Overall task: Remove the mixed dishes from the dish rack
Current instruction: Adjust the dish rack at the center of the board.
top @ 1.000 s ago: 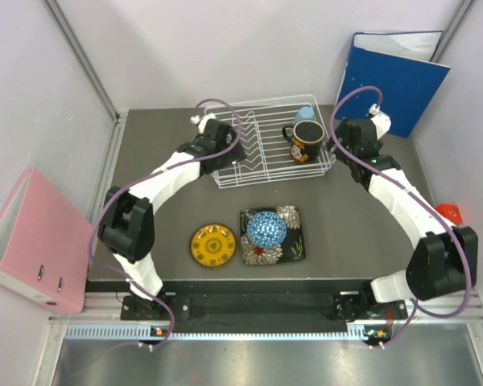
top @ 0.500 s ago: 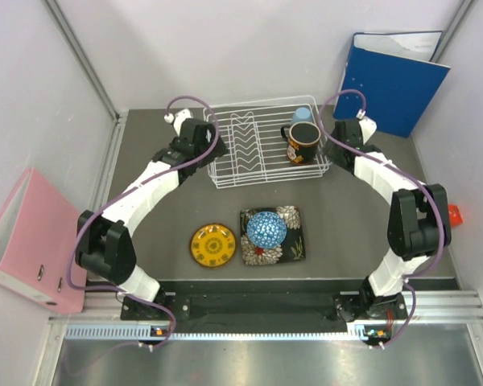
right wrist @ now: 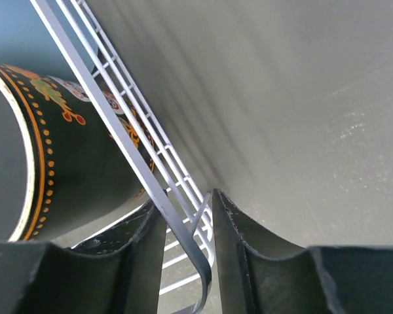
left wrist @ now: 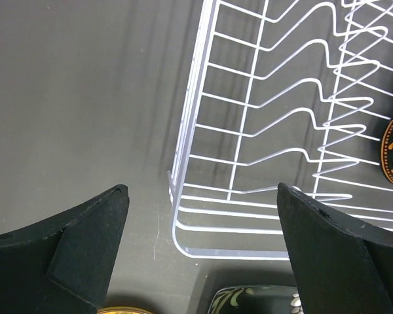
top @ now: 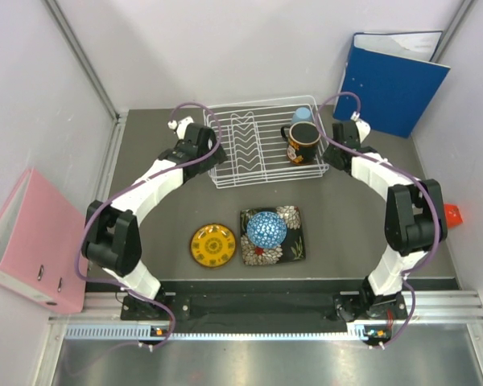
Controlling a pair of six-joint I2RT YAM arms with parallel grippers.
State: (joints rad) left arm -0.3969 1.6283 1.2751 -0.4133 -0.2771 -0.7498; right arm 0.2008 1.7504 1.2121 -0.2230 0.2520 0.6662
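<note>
- Right gripper (right wrist: 187,199): fingers closing around the right rim wire of the dish rack (top: 249,149), by its near-right corner. The wire is thinner than the gap, so it isn't clamped yet.
- Left gripper (left wrist: 202,190): jaws spread wide, with the rack's near-left corner between them, apart from both.
- Dark patterned mug (top: 304,143): cut off in the right wrist view, just inside the rim.
- Light blue cup (top: 303,115): mostly hidden behind the mug, in the rack's far-right corner.
- Mug upright, handle pointing left.
- Rack's long axis runs left-right across the desk (top: 346,217).
- Nearer on the desk: blue mosaic bowl (top: 266,230) dome-up on the black square plate (top: 291,219), covering its middle. Yellow plate (top: 213,245) lies flat just to the left.
</note>
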